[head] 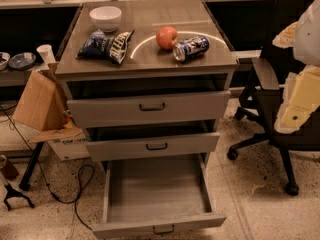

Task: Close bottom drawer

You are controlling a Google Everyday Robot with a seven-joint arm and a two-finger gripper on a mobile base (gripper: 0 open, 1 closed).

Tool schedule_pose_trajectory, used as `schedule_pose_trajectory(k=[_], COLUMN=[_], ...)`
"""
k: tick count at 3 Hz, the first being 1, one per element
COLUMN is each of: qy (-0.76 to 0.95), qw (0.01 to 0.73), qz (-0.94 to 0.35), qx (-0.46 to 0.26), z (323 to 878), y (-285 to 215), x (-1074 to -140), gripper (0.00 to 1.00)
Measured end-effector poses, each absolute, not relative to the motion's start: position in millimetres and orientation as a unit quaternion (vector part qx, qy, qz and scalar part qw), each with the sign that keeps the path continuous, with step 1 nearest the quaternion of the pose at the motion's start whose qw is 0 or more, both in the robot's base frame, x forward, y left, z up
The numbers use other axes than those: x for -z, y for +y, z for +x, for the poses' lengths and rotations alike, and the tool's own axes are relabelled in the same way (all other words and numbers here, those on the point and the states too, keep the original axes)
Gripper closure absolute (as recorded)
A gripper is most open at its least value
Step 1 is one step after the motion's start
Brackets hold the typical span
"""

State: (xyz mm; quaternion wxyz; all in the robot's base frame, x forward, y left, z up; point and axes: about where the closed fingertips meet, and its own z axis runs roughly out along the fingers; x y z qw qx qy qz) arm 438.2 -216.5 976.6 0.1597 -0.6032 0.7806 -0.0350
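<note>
Gripper (298, 102) held at right edge, fully open; bottom drawer (157, 191) fully extended; jamming risked by off-centre push.

Single raised camera, tilted down, faces the cabinet (150, 26) front-on at close range; the open bottom drawer (157, 189) reaches the frame's lower edge, the gripper (299, 101) looming at right edge.
</note>
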Motion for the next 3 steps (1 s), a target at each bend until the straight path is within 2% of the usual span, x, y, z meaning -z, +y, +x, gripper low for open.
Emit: schedule_pose_trajectory(k=[2,3], qy=[0.777,0.783], qw=[0.169,0.177], qz=[-0.606,-0.594], qx=[0.009,-0.045], z=[438,435], y=[-207,-193], x=[-937,-864], gripper=[0.0,0.0])
